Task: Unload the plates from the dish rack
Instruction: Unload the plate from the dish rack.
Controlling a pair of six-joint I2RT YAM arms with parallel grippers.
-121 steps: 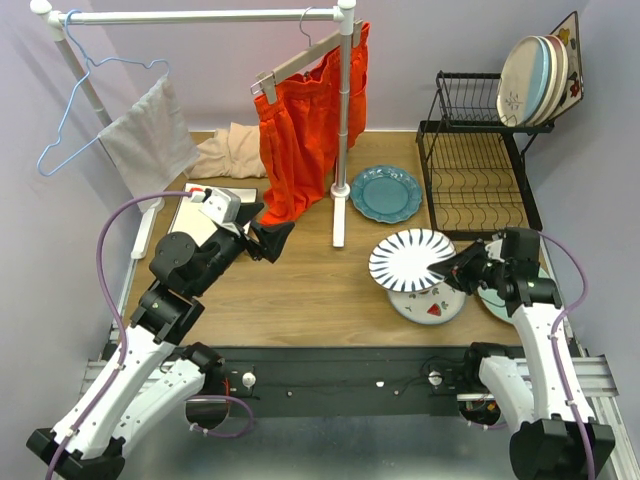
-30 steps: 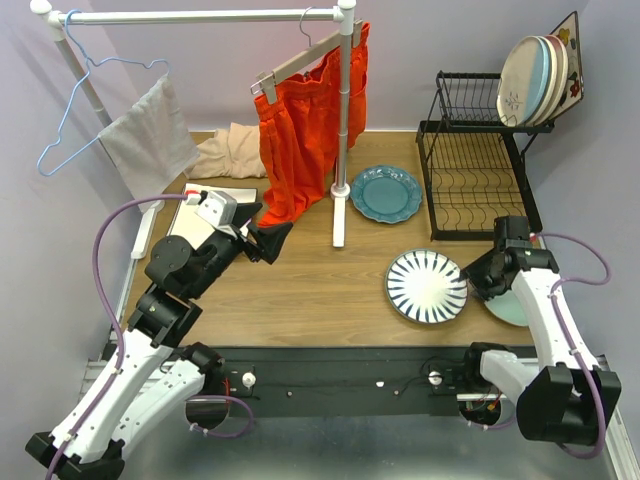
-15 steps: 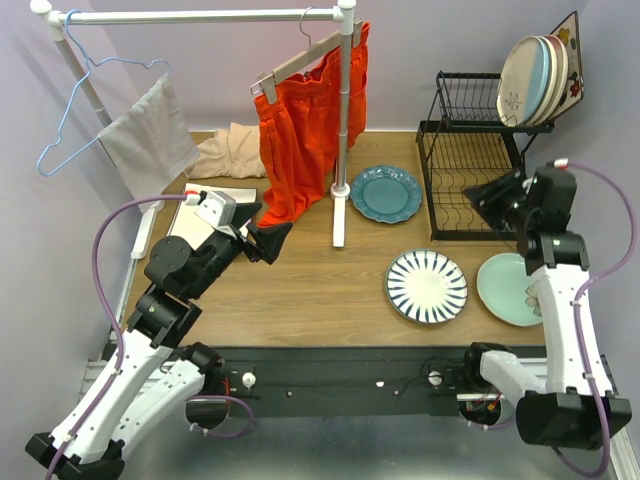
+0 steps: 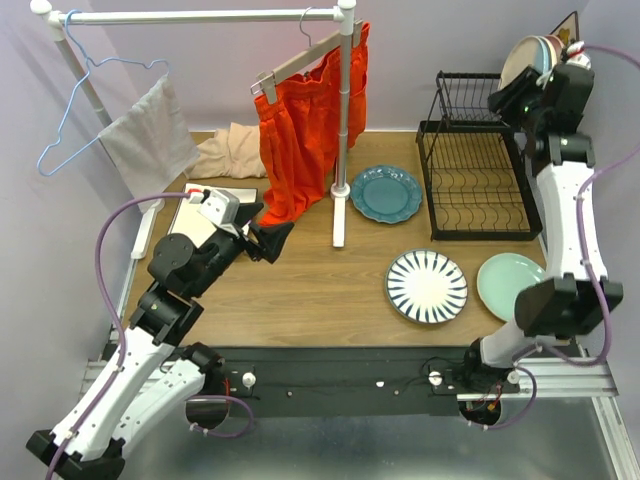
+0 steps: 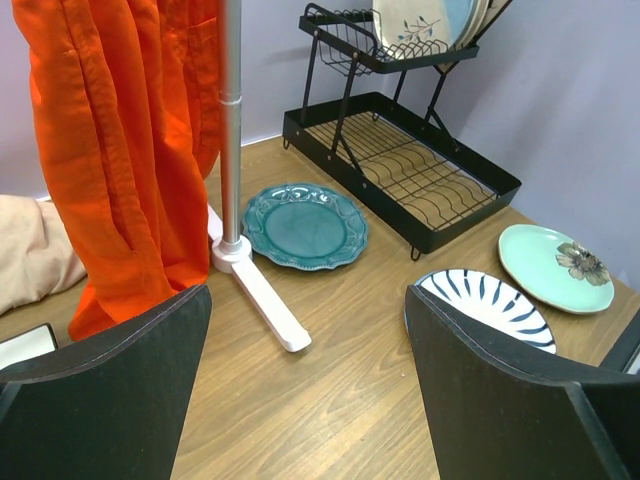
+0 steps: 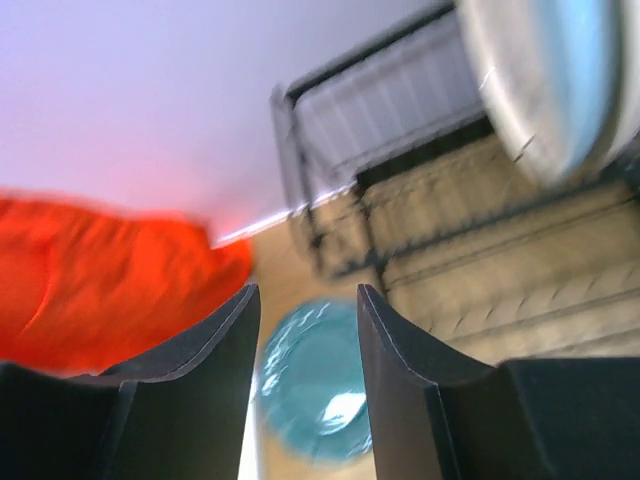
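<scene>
Striped plate (image 4: 427,286) now sits on the worktop (image 4: 330,290), so I've swung my right hand (image 6: 307,300), released and empty, up to the plates (image 4: 528,52) left standing on the rack (image 4: 480,180), far-right top shelf.

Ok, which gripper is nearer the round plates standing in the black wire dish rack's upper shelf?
Right. The right gripper is at the top shelf of the black wire dish rack, beside the round plates. The left gripper hovers far off by the hanging orange garment.

Round teal plate (image 4: 386,193) sits left of the black wire dish rack (image 4: 478,190). Blue-striped white plate (image 4: 427,286) lies before it, pale mint plate (image 4: 505,285) right alongside.
</scene>
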